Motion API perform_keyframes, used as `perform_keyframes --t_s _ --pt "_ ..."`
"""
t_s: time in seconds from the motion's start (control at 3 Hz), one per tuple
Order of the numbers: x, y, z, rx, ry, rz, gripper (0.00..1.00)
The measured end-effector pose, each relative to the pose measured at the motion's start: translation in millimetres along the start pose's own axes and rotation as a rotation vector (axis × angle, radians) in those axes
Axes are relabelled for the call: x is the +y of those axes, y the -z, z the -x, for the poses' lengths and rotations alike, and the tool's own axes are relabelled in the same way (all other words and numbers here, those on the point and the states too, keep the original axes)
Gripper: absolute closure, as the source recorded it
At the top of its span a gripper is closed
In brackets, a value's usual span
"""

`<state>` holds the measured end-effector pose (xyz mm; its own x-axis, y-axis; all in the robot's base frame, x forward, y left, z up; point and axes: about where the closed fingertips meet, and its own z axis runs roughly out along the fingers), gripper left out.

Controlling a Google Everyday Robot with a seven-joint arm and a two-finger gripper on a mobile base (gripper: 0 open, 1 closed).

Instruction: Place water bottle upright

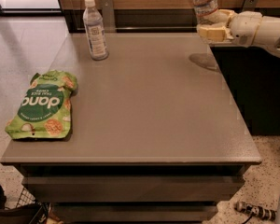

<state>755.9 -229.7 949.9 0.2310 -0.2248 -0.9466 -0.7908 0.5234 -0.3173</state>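
**A:** Grey table (154, 111) fills most of the view. Where is the gripper (206, 23) against it?

**B:** Above the table's far right corner, raised clear of the surface. The white arm (266, 29) reaches in from beyond the table's right edge.

**A:** And the water bottle (204, 1)?

**B:** Clamped between the cream fingers (213, 32), which close on its lower part. It is off the table, standing nearly upright in the grasp. Its top runs out of view, so the cap cannot be seen. A thin reddish-orange band circles the clear ribbed body.

**A:** Anything directly beneath it?

**B:** A dark oval shadow (203, 59) lies on the table near that far right corner, just under the gripper.

**A:** What else is on the table?

**B:** A taller bottle (95, 29) with a white cap and a printed white label stands upright near the table's far left corner, well apart from the gripper. A green snack bag (41, 104) lies flat along the table's left edge, nearer the front, its round dark-green logo facing up.

**A:** And the middle of the table?

**B:** Plain grey surface between the bag and the shadow.
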Motion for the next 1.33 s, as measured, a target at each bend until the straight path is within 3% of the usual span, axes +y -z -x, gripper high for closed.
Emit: perform_keyframes --t_s 0.33,0.67,1.33 --pt "7.5 -8.9 -4.2 -0.044 0.033 0.032 1.00" --pt "7.6 -9.0 -4.1 -0.044 0.033 0.032 1.00" --pt "23.1 -5.2 -17.8 -0.029 -0.008 0.009 1.00"
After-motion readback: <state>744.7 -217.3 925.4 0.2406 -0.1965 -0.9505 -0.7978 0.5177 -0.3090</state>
